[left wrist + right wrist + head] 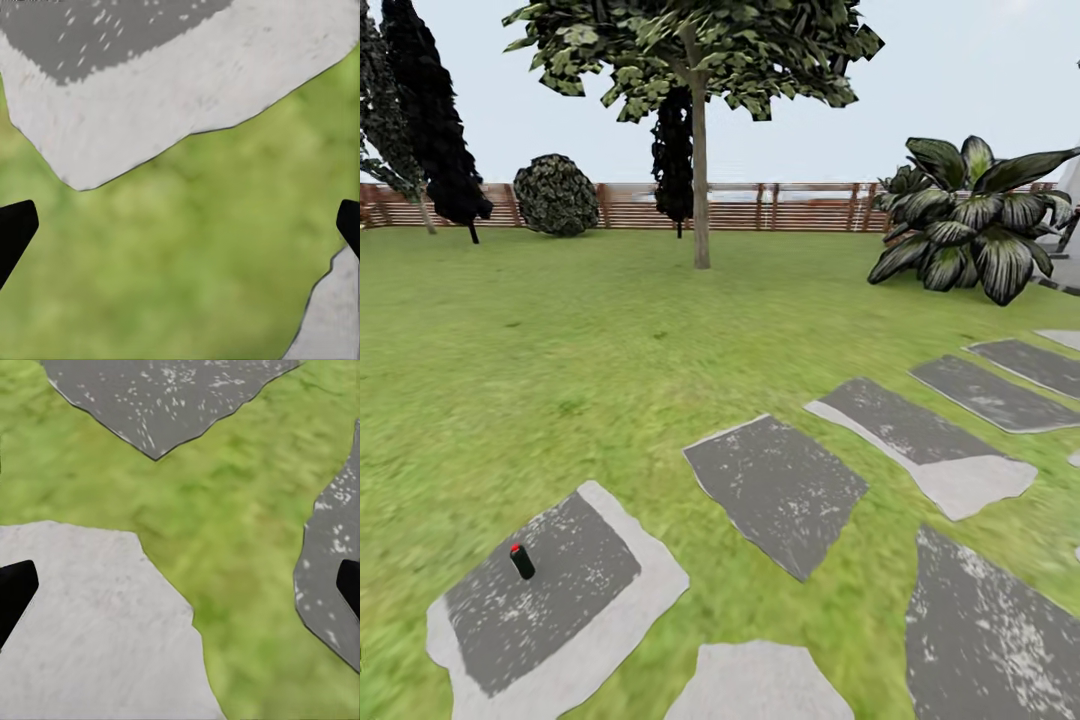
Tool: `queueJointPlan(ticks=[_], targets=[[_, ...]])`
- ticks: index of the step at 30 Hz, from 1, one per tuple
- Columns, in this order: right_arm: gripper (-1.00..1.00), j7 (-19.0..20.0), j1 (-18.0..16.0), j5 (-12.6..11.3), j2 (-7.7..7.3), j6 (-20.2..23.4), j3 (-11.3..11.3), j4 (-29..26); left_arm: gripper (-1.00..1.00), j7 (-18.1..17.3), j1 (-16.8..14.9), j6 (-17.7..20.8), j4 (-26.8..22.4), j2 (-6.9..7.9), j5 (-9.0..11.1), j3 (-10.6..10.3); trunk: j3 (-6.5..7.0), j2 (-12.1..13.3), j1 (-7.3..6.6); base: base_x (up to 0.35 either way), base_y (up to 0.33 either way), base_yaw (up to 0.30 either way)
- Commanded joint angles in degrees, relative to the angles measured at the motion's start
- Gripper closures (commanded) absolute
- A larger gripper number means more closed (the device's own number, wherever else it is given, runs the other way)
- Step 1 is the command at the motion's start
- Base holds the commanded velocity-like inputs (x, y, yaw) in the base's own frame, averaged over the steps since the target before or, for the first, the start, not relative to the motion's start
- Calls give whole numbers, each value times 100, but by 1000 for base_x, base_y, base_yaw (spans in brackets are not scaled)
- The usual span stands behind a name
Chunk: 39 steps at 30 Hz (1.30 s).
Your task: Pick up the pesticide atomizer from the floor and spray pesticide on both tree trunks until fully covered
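I see the pesticide atomizer point(521, 561) standing on a grey stone slab point(550, 590) low at the left of my head view, a small dark cylinder with a red cap. Its long axis runs near upright, leaning a little, the red end up and tipped toward the left. I can read no label or writing on it. Grass point(560, 350) surrounds the slab, and more slabs trail off to the right. Farther back a tree point(700, 180) stands before the wooden fence point(780, 207).

My left tool point(180, 229) hangs over grass beside a pale slab, fingers spread wide, holding nothing. My right tool point(180, 589) hangs likewise over grass between slabs, spread and empty.
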Motion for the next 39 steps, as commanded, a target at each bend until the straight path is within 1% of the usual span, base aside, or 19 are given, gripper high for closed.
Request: queueJointPlan(ticks=[1,25,39], targets=[[-100,-21,-2,16,0,-14,-1,3,-100,6,-6,-19,5,0,14,3,-5,-2,2,277,-170,266],[-100,-21,-2,16,0,-14,-1,3,-100,4,-5,-19,5,7,17,8,-5,-2,2,277,-172,274],[-100,-21,-2,15,0,-14,-1,3,-100,3,-5,-21,5,5,17,5,-5,-2,2,256,-186,22]])
